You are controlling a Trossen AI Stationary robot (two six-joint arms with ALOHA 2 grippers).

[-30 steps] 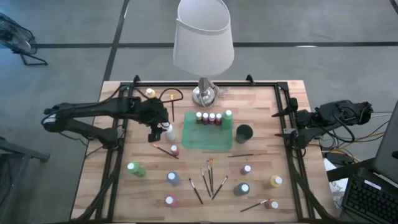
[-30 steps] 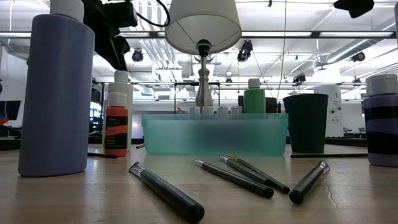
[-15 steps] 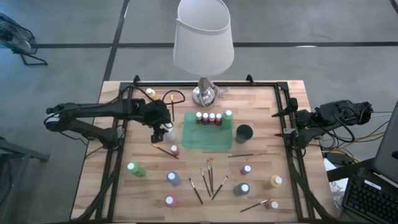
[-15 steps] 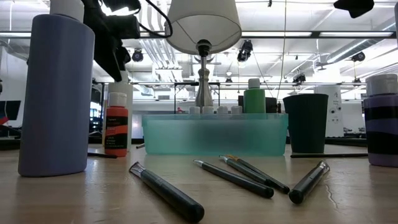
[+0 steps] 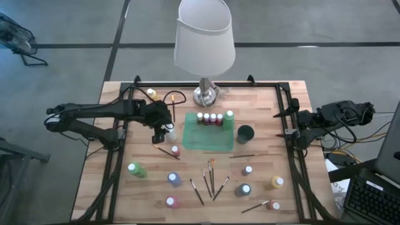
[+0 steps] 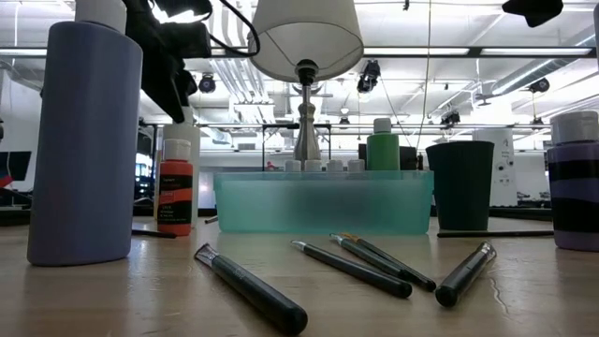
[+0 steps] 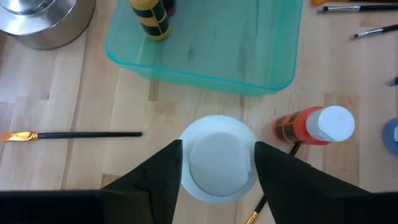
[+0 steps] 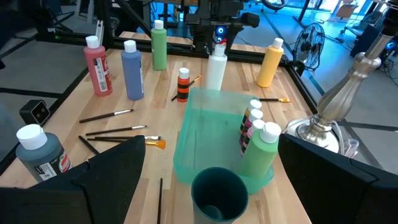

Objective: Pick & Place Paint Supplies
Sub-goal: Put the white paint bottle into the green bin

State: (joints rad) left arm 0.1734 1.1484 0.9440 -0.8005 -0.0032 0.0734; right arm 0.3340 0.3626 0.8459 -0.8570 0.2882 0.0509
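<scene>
A tall white paint bottle (image 7: 219, 163) stands on the table just left of the teal tray (image 5: 208, 142). My left gripper (image 5: 164, 132) is open, slanting down over it. Its fingers (image 7: 166, 171) stand on either side of the bottle's cap, their tips at the bottle's edges. A row of small bottles (image 5: 210, 117) and a green bottle (image 5: 229, 115) stand along the tray's far side. An orange bottle (image 7: 311, 126) stands close by, toward the near edge. My right gripper (image 5: 292, 123) waits open at the table's right edge.
The lamp's base (image 5: 205, 95) stands behind the tray, its shade (image 5: 204, 37) above. A dark cup (image 5: 245, 133) is right of the tray. Several brushes (image 5: 210, 178) and more bottles (image 5: 174, 179) lie along the near half. A yellow bottle (image 5: 150, 94) stands at the far left.
My left gripper has sunk and gone slightly toward the table's right, onto the white bottle, so that its fingers now cover the cap that showed beside them a second ago. The bottle has not moved.
</scene>
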